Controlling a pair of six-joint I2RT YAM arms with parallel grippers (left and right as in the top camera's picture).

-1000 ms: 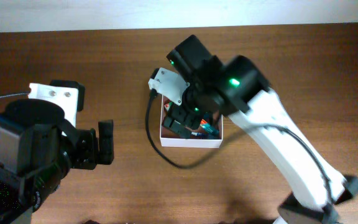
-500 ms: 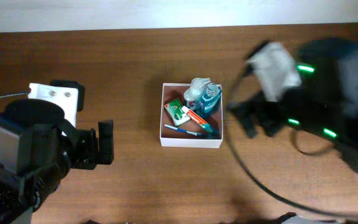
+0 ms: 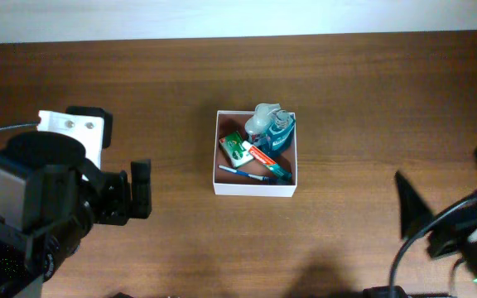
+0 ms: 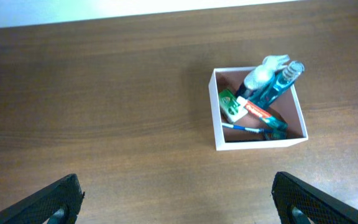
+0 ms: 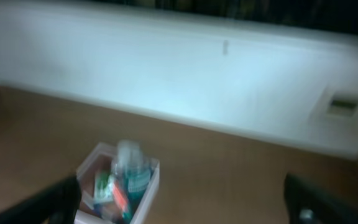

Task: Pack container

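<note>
Swinging away from above the container (image 3: 255, 189), the right gripper (image 5: 185, 202) now hangs near the bench's (image 3: 371, 99) right edge, spread wide and empty. The container sits mid-bench holding bottles (image 3: 277, 132), a tube (image 3: 263, 156) and a toothbrush (image 3: 243, 172), so packing looks about done. The left gripper (image 4: 176, 190) hangs wide and empty too.

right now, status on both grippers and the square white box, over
Left gripper open, empty. Right gripper open, empty. Square white-walled container holds a blue bottle among other items. Nothing over it.
</note>
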